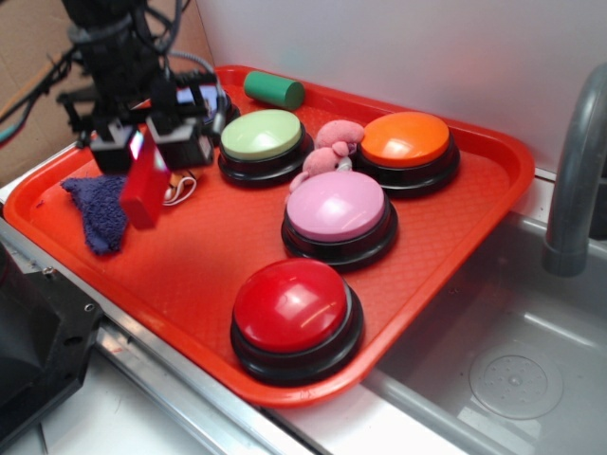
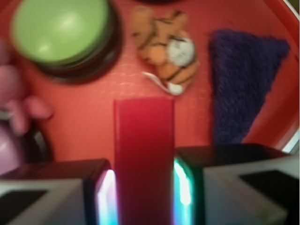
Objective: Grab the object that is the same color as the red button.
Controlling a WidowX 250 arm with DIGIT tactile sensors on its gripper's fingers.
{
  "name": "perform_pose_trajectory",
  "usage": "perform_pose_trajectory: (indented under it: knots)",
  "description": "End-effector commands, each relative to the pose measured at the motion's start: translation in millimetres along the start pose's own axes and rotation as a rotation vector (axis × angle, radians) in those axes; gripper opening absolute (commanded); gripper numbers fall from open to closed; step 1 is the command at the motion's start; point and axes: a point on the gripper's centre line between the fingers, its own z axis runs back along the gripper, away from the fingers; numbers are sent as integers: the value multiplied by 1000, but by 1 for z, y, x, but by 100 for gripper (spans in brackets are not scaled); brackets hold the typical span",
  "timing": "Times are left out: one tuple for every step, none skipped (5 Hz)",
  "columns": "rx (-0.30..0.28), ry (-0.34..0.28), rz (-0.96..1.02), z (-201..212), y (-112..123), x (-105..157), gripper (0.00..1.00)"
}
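The gripper [image 1: 149, 144] clenches the red block [image 1: 143, 190] above the tray [image 1: 493, 166] — gripped near one end, it could slip.

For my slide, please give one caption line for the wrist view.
Gripper holds a red block between its jaws above the tray, with a green button, striped toy and blue cloth beyond.

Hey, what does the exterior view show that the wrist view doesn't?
Only the exterior view shows the glossy red dome button, orange dome button, green cylinder and grey faucet. Only the wrist view shows the striped orange tiger toy clearly. Both show the hand clamping the small red rectangular block, plus the green dome button and purple cloth.
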Motion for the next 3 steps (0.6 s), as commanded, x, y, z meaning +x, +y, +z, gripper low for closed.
perform_pose_trajectory:
  knots:
    - [-82,36,-378,50,-1,13,0]
    - [-93,-16,-384,56,2,8,0]
    - [-47,-57,-319,55,7,12,0]
